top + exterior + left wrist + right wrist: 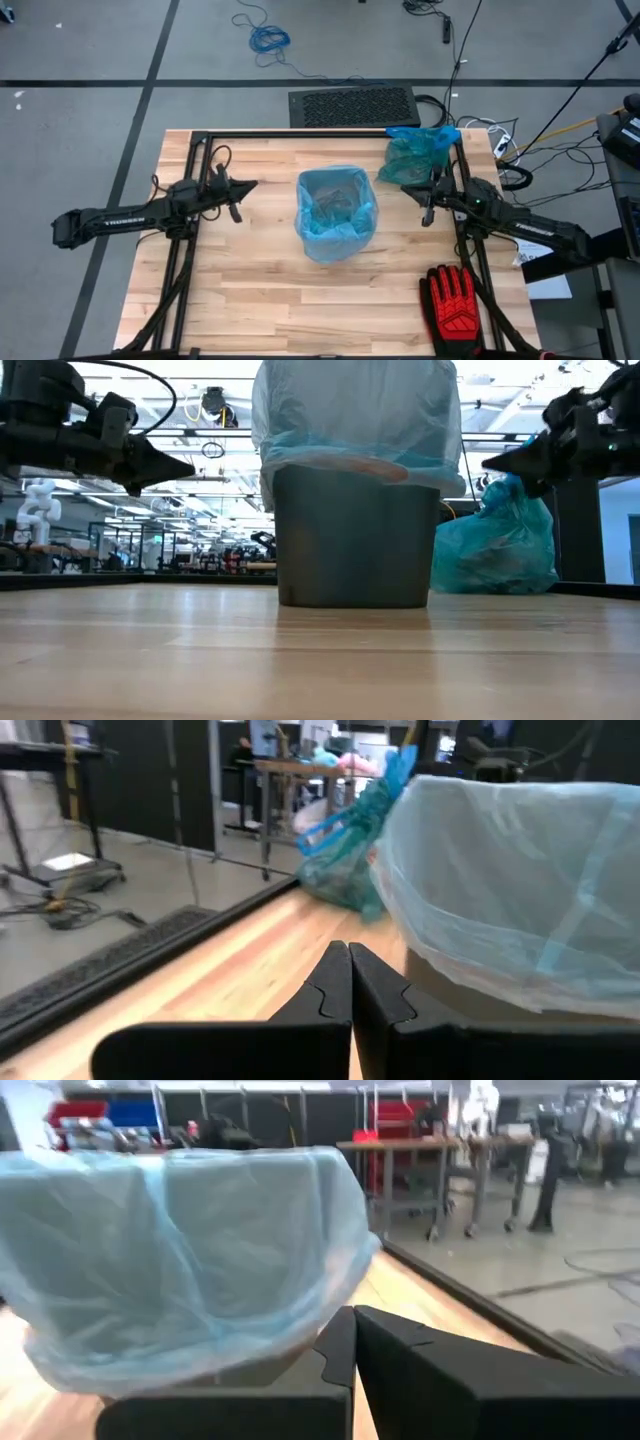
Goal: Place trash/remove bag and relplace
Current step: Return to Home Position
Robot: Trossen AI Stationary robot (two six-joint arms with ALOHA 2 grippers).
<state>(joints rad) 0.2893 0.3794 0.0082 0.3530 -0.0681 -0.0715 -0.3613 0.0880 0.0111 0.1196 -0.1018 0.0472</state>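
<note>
**Lined bin in the middle of the bench, both grippers closed and empty**

The left gripper (pixel 250 185) hangs above the left part of the bench (pixel 250 300), well apart from the bin, and points toward it. In the left wrist view its two dark fingers are pressed together with nothing between them.

In the middle of the bench stands the black bin (pixel 352 550), upright. A blue bag (pixel 335 215) lines it; the thin, half-transparent film is folded over the rim and hangs down the outside in wrinkles. The high view looks into the opening, where only crumpled blue film and some darker shapes at the bottom show; I cannot tell if these are folds or contents. The dark wall of the bin shows best in the low view, below the overhang of the film.

Behind the bin and to its right, near the far edge of the bench, lies a filled blue bag (pixel 418 152), bulging and gathered to a twisted top. The left wrist view shows this top standing up beyond the bin. What is inside it cannot be seen.

The right gripper (pixel 406 186) hangs just in front of this filled bag, above the bench, not touching it, and points toward the bin. The right wrist view shows its fingers closed on nothing.

A red-and-black glove (pixel 458 300) lies flat at the near right corner; only the high view shows it.
</note>
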